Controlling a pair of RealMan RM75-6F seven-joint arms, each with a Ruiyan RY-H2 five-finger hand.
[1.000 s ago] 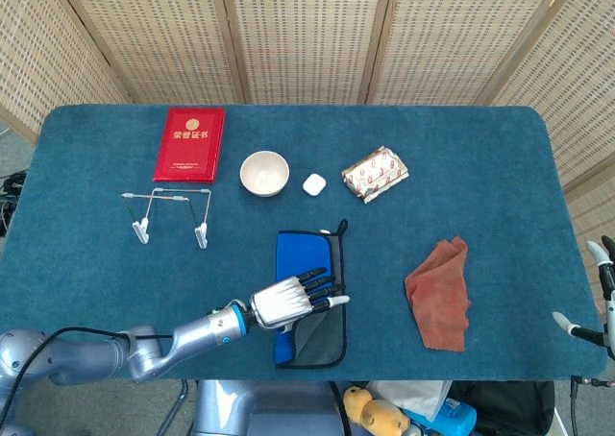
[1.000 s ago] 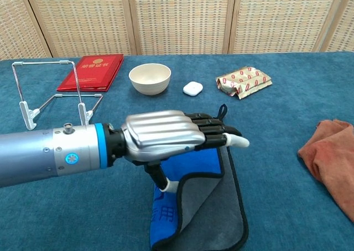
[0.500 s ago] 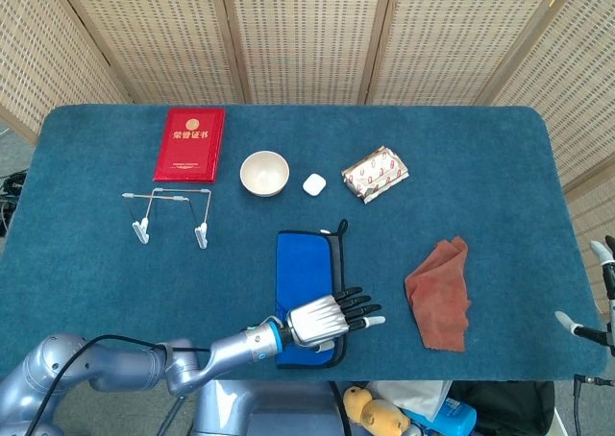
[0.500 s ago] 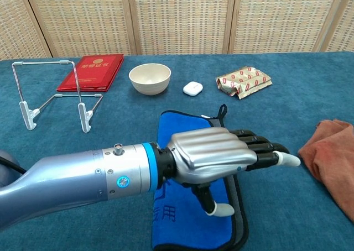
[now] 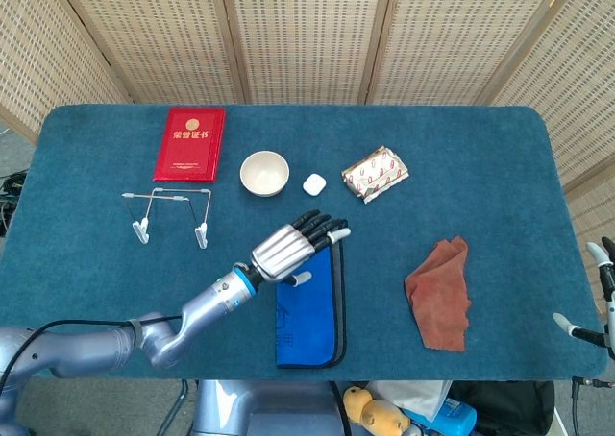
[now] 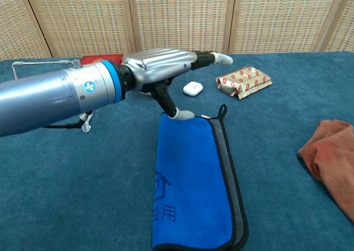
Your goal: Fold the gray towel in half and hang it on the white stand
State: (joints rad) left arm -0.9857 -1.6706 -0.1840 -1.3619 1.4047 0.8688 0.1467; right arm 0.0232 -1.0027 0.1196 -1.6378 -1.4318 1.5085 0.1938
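The towel [image 5: 307, 306] lies folded lengthwise on the table's near middle, blue face up, with a gray layer showing along its right edge [image 6: 239, 207]. My left hand [image 5: 288, 249] hovers over the towel's far end, fingers stretched out and apart, holding nothing. In the chest view its thumb tip [image 6: 181, 115] reaches down to the towel's far left corner. The white wire stand [image 5: 168, 215] is at the left, mostly hidden behind my left arm in the chest view. Only spread fingertips of my right hand [image 5: 591, 292] show at the right edge, away from everything.
A red booklet [image 5: 191, 144] lies behind the stand. A cream bowl [image 5: 264, 173], a white earbud case [image 5: 314, 183] and a snack packet [image 5: 375, 174] sit beyond the towel. A crumpled orange cloth [image 5: 442, 292] lies to the right.
My left hand moved from the towel's middle to its far end and rose. The lifted gray corner now lies flat, blue side up. The right hand stayed put.
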